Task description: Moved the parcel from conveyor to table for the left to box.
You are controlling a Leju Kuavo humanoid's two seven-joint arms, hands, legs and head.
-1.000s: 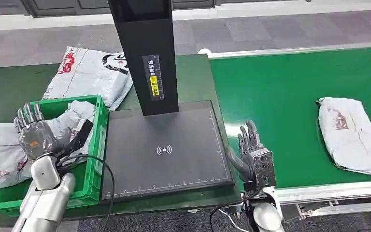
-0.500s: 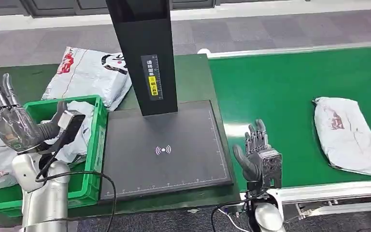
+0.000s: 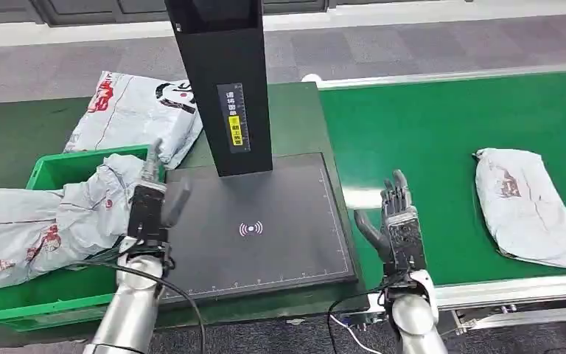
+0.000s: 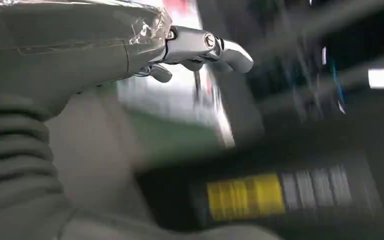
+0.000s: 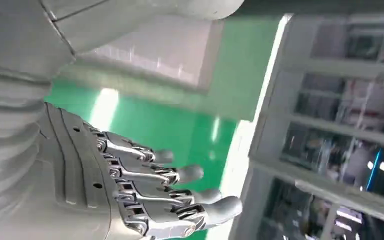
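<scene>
Lying on the green conveyor [image 3: 442, 125], the parcel [image 3: 527, 206] is resting flat, well apart from the black scanning pad [image 3: 254, 225] and off to that pad's right, with nothing touching it. My right hand [image 3: 394, 225] is hovering between the pad and the parcel, just beside the pad's right edge over the near strip of the conveyor; its fingers [image 5: 180, 175] are standing apart and upright, holding nothing. My left hand [image 3: 153, 206] is hanging at the pad's left edge, turned edge-on to my head camera, and its fingers [image 4: 205, 42] are reaching outward with nothing between them, though the wrist picture is blurring too much for me to be telling more. Just beside the pad on its left, the green box [image 3: 59, 287] is carrying a crumpled grey parcel [image 3: 44, 221] that is spilling over its rim. Behind that box, another bagged parcel [image 3: 136, 114] is lying on the dark green surface [image 3: 15, 133]. Rising from the pad's far edge, the black post [image 3: 225, 81] is showing a yellow label.
</scene>
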